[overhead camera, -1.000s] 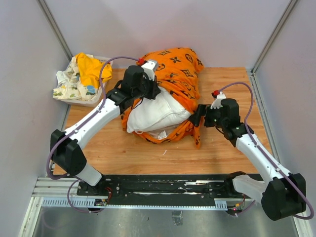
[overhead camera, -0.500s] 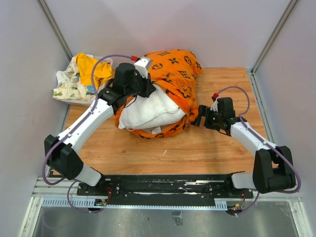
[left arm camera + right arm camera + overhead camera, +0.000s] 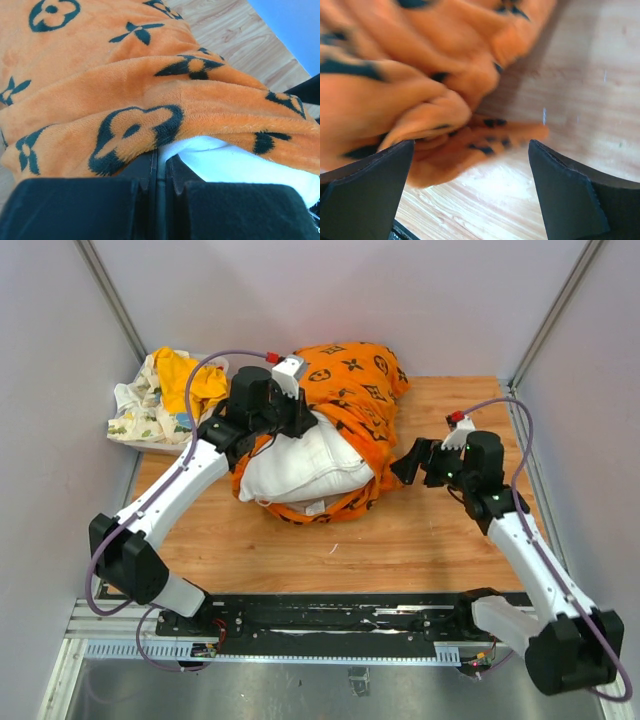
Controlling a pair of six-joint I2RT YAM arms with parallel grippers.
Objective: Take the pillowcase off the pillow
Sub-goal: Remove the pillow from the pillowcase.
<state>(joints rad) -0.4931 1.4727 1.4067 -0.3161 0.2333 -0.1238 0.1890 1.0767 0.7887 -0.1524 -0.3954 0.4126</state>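
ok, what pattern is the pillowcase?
The pillowcase is bright orange with black flower and star motifs; best in left wrist view.

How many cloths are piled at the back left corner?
2: a yellow-orange cloth on top toward the right, a white printed cloth at left. More may lie hidden beneath.

A light wooden table [image 3: 430, 540] carried 1 bundle at its far middle. The white pillow [image 3: 300, 468] stuck out toward the near left from the orange pillowcase [image 3: 355, 375], whose black-printed folds lay on the boards under it. At the far left corner sat 1 shallow bin [image 3: 152, 443], holding 2 crumpled cloths.
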